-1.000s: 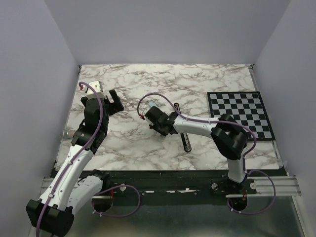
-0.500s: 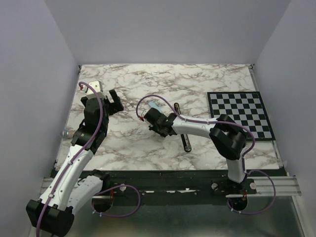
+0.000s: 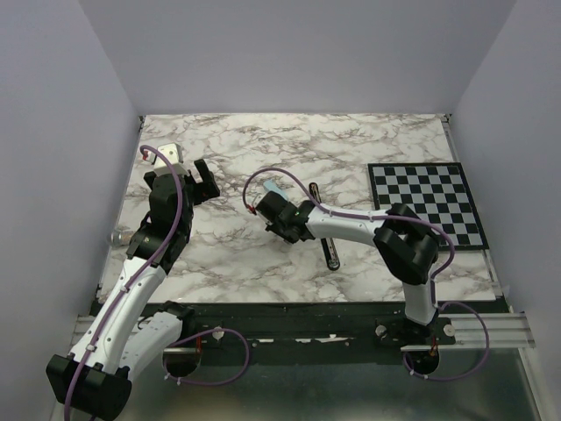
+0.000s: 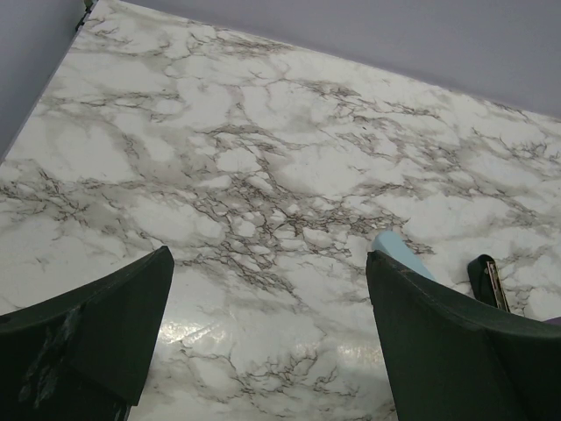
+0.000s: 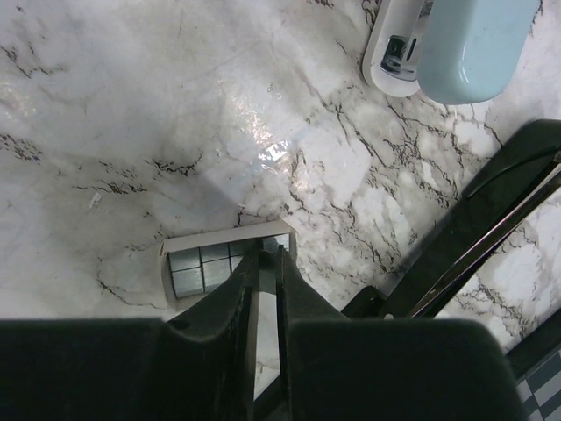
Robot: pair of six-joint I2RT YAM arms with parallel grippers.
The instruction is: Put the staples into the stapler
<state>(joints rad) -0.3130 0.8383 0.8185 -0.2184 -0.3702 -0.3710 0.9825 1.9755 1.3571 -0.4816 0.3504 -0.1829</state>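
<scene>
Left gripper (image 3: pixel 203 180) hangs wide open over the tabletop's left side. Right gripper (image 5: pixel 263 261) is squeezed narrow at the staples (image 5: pixel 206 267) mid-tabletop, can't tell if it's actually gripping. Stapler (image 3: pixel 330 253) lies just right.

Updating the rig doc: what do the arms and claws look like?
Left arm and right arm: white shells, black joints, a purple cable looped along each. Left claw and right claw: plain dark fingers.
</scene>
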